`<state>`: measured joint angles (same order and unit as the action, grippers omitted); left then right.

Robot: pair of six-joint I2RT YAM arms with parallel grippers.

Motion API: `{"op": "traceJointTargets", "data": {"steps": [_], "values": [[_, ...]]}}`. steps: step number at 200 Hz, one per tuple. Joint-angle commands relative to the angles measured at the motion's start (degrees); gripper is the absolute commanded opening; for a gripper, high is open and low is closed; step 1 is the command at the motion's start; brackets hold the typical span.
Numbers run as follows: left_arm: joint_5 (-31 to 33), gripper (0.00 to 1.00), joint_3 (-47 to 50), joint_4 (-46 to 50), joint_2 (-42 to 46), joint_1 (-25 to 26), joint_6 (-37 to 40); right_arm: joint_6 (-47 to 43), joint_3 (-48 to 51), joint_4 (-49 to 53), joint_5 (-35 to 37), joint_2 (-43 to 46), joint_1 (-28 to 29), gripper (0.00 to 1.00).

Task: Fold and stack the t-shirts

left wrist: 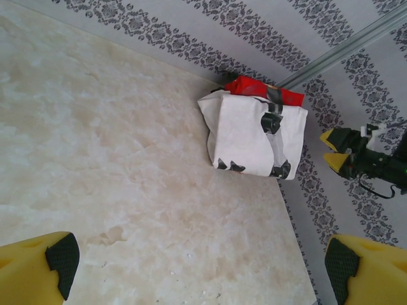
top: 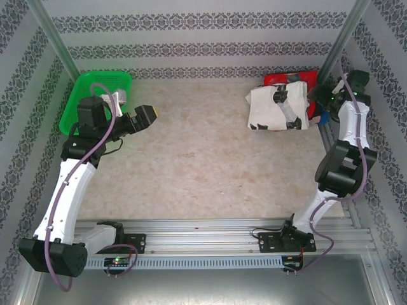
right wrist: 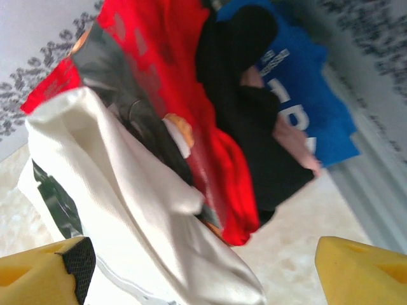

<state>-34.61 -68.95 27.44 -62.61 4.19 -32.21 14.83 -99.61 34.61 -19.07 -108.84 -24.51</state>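
The setting is a robotics lab test cell, not a lived-in room. The left arm (top: 76, 190) and the right arm (top: 348, 124) are bolted to an aluminium rail (top: 210, 227) at the near edge of a marble-patterned surface (top: 191, 165). Bare metal posts (top: 54, 37) frame the far corners, and flat panels (top: 203, 22) printed with repeating damask bands serve as walls on three sides. Exposed cables (top: 112, 121) trail along the arms. A green mesh basket (top: 79, 101) and a pile of t-shirts (top: 267, 111) sit at the far corners.
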Motion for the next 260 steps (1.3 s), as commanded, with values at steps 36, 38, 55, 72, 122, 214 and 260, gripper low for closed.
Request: {"op": "traceJointTargets", "data": {"steps": [36,38,55,72,122,214,260], "values": [[2.17,1.00,4.56,-2.29,3.94,0.65,-2.15,-4.06,7.04,-2.18,-5.36,-2.46,3.68,0.91],[2.18,1.00,4.73,-2.37,4.04,0.65,-2.16,-4.03,7.48,-2.53,-5.65,-2.51,3.90,0.90],[2.70,1.00,5.69,-2.48,4.25,0.60,-1.92,-4.43,7.81,-1.06,-3.33,-5.16,7.06,0.89],[3.17,1.00,6.27,-2.26,4.51,0.57,-1.19,-4.23,5.52,3.09,0.58,-9.96,9.46,0.83],[4.65,1.00,6.51,0.68,5.82,0.56,0.99,0.02,7.34,-1.45,2.06,-11.42,9.97,0.77],[5.69,1.00,7.17,0.25,6.10,0.45,2.28,-2.85,8.76,0.84,0.17,-3.96,14.86,0.01],[5.69,1.00,8.04,-1.07,5.79,0.29,2.74,-7.77,1.87,8.56,6.33,-3.20,20.85,0.00]]}}
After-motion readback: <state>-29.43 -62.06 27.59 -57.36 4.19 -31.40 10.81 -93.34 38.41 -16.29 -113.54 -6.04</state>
